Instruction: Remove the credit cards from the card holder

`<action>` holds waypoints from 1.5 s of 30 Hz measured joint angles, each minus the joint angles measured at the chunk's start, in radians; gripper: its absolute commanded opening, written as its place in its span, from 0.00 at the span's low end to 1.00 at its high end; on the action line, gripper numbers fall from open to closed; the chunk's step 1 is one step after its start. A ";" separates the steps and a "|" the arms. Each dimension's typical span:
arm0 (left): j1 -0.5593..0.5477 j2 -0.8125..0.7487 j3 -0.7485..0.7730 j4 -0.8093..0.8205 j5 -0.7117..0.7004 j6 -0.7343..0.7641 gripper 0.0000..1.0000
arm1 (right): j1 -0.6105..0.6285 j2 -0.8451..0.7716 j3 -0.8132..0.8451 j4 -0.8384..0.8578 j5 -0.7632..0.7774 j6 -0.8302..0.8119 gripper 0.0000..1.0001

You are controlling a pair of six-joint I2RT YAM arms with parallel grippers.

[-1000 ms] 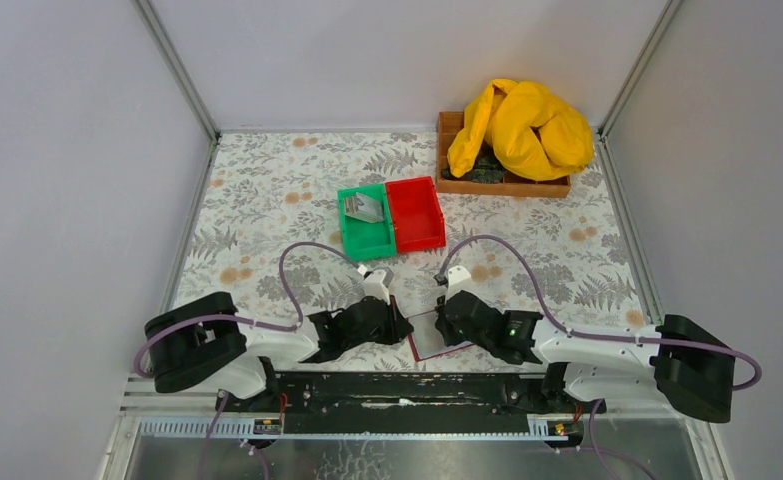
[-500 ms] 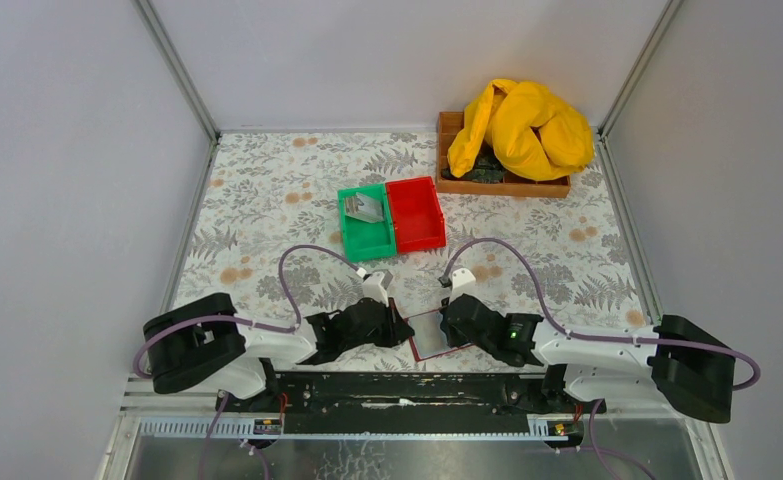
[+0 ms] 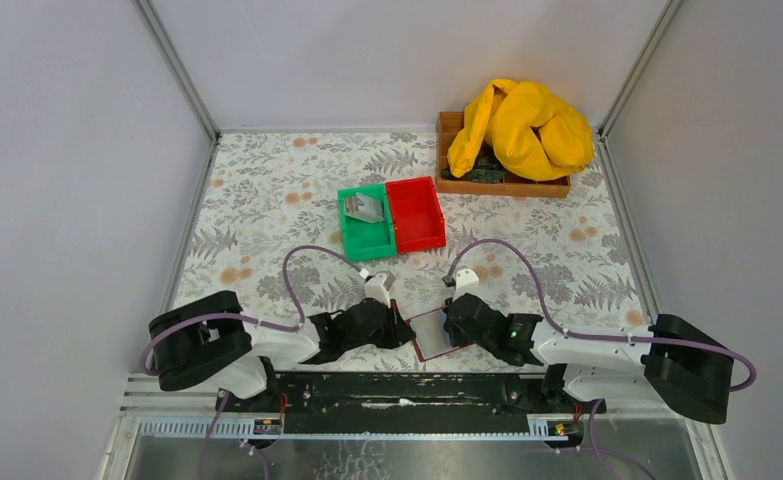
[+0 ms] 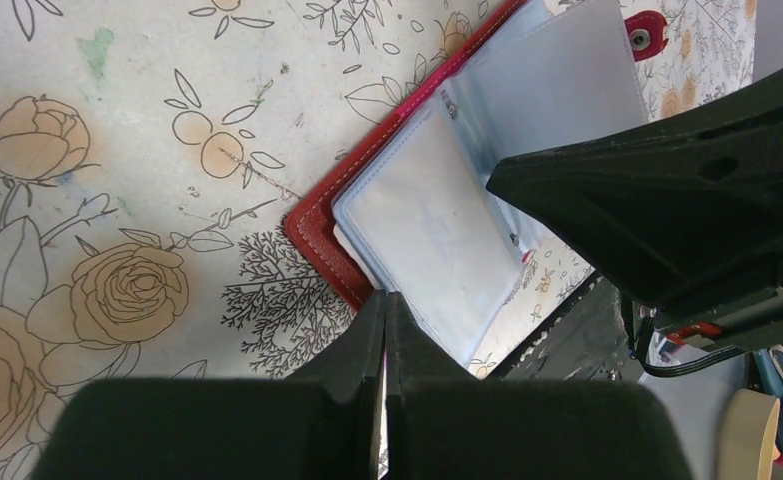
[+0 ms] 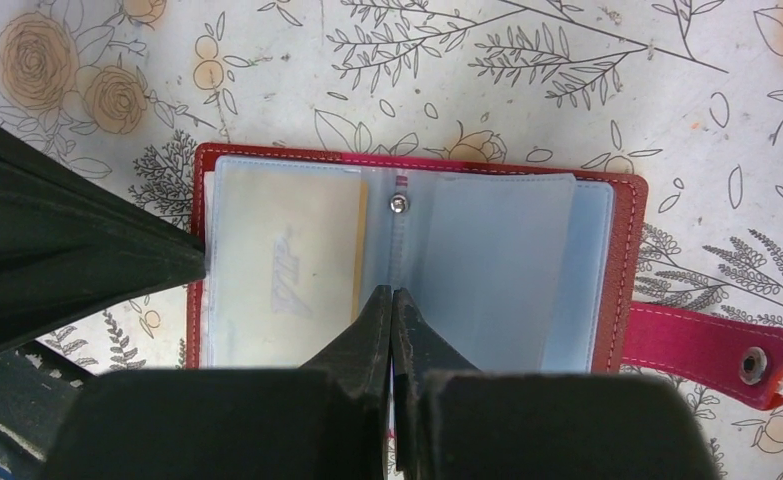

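Card holder (image 3: pixel 432 333) is lying open at lower centre with a credit card (image 5: pixel 282 270) inside. The left gripper (image 4: pixel 384 300), fully closed, is seemingly pinching its cover edge to steady it, while the right gripper (image 5: pixel 392 292), also closed, is at the clear sleeves near its middle.

Holders: one dark red rectangular card holder (image 3: pixel 430 333).
Bins beyond the holder: two, green plastic bin (image 3: pixel 369 240), red plastic bin (image 3: pixel 415 215).
Trays: one brown wooden tray (image 3: pixel 512 186).
Cloths: one yellow cloth (image 3: pixel 522 128).

Green bin (image 3: pixel 369 241) and red bin (image 3: pixel 416 215) touching side by side, mid-table on a floral tablecloth (image 3: pixel 267 190). Far right, wooden tray (image 3: pixel 512 187) under a heaped yellow cloth (image 3: pixel 522 125).
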 measured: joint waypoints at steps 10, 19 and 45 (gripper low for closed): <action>-0.001 -0.024 0.000 -0.004 0.003 -0.001 0.00 | -0.020 0.028 -0.004 0.041 -0.024 0.000 0.00; -0.001 0.025 0.002 0.020 0.013 -0.011 0.00 | -0.024 0.030 -0.008 0.054 -0.028 0.000 0.00; -0.001 0.067 0.043 0.019 0.011 -0.019 0.01 | -0.037 0.011 -0.041 0.097 -0.033 0.004 0.00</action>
